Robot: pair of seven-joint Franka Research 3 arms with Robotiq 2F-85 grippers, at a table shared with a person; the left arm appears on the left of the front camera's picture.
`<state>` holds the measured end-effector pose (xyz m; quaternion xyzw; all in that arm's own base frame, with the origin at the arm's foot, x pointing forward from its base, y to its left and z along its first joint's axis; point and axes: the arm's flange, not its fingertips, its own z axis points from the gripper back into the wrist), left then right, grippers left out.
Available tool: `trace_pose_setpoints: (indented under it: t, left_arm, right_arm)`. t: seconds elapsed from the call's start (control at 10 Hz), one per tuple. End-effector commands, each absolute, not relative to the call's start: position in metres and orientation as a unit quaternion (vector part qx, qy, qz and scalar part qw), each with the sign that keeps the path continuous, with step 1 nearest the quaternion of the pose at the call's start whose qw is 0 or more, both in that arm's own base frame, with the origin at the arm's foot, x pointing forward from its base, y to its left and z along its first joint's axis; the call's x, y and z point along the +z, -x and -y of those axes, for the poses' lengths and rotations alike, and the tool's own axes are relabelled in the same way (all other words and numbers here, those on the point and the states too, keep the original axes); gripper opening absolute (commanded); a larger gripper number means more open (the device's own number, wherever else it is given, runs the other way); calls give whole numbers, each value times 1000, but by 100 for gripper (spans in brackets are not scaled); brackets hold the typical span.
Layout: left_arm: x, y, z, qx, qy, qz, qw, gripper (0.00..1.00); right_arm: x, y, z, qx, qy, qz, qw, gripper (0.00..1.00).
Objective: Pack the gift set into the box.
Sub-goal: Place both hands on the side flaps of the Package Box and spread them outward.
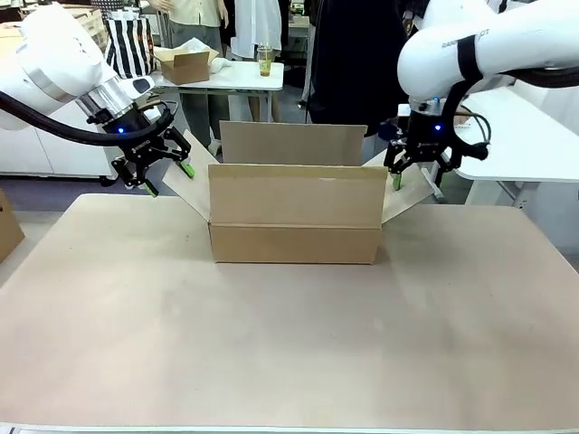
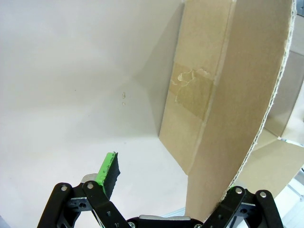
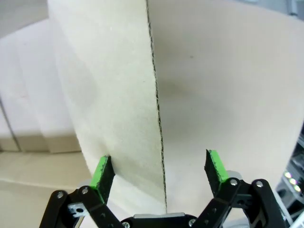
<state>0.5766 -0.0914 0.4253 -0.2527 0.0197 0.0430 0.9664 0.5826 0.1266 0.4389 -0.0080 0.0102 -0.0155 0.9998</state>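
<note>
Front view, box: the box [image 1: 294,244] sits on the table [image 1: 289,362]. Its front and back flaps stand upright, its side flaps splay outward, and the inside is hidden.
Front view, left gripper: the left gripper [image 1: 170,179] is at the box's left side flap [image 1: 194,176], jaws spread.
Front view, right gripper: the right gripper [image 1: 416,183] is at the box's right side flap [image 1: 403,201], jaws spread.
Front view, writing: there is none on the box. The dark lettering on the right arm [image 1: 470,41] is cut off and I cannot read it.
Left wrist view, grip: the box's flap [image 2: 247,95] runs edge-on between the open fingers. One green pad [image 2: 108,171] stands clear of it on the table side, and the other finger is behind the cardboard, so nothing is pinched.
Left wrist view, label: a plain brown tape strip [image 2: 192,92] with a scuffed patch crosses the box's end wall. It carries no print.
Right wrist view, grip: the flap's corrugated edge [image 3: 159,142] lies midway between the two pads [image 3: 103,171], which are spread wide. I cannot tell whether either one touches it.
Handling: the box is probably light, with stiff panels and flaps that hinge freely at the crease. The smooth base would likely slide on the table if it is pushed.
Hold: pinch across the thin sheet at the middle of a side flap's edge. A hold there folds the flap but would not lift the box.
</note>
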Motion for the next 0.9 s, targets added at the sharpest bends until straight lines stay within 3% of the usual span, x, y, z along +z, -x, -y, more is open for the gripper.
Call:
trace_pose_setpoints:
  t: [0.0, 0.3, 0.4, 0.8]
  left_arm:
    - [427, -575, 90, 45, 245, -18, 968, 100]
    - [427, -575, 90, 45, 245, -18, 968, 100]
    - [427, -575, 90, 45, 245, -18, 968, 100]
    - [427, -575, 90, 45, 245, -18, 968, 100]
  right_arm:
    - [431, -573, -98, 0, -66, -18, 998, 100]
    - [411, -575, -78, 29, -178, -46, 983, 100]
    - [424, -582, -90, 1, -88, -25, 996, 100]
    - [424, -582, -90, 1, -88, -25, 996, 100]
